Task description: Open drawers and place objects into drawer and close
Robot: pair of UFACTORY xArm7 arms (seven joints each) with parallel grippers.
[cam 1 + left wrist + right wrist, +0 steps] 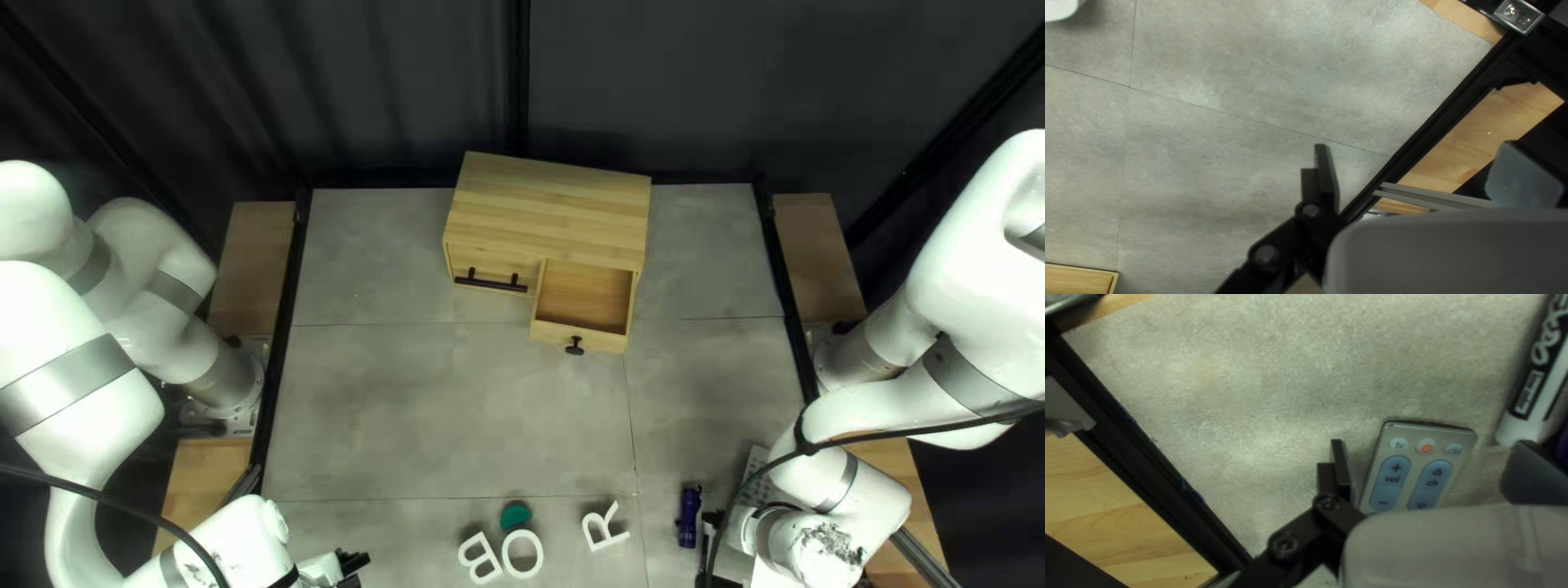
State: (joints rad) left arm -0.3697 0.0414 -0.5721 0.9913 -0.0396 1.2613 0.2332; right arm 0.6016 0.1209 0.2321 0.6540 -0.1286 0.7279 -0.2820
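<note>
Our left tool [1415, 145] is wide open over the surface [1225, 125] with nothing between its fingers; in the top left view, taking twelve as the far edge, it sits near seven o'clock. Toward twelve stands the wooden cabinet [555, 201]. Its left-hand drawer [495, 266], the one with the bar handle, is shut, while the right-hand drawer [550, 333], with the small knob, is pulled out and shows its bare wooden bottom. So we judge the opening of one drawer done and the placing not begun.

Near six o'clock lie the white letter B [479, 558], the green half-disc [515, 516] and the white letter O [524, 554], with the white letter R [604, 527] between five and six. At five o'clock is the dark blue cylinder [689, 516].

Toward four or five, our right tool [1430, 442] also stands wide open, holding nothing: the remote control [1421, 468] lies partly between its spread fingers, ungripped, and the marker pen [1538, 370] lies beside one of them. We take the remote as the likely first pick. Left to do, as we see it: grip it, carry it toward twelve, lower it into the open drawer, then push that closed.
</note>
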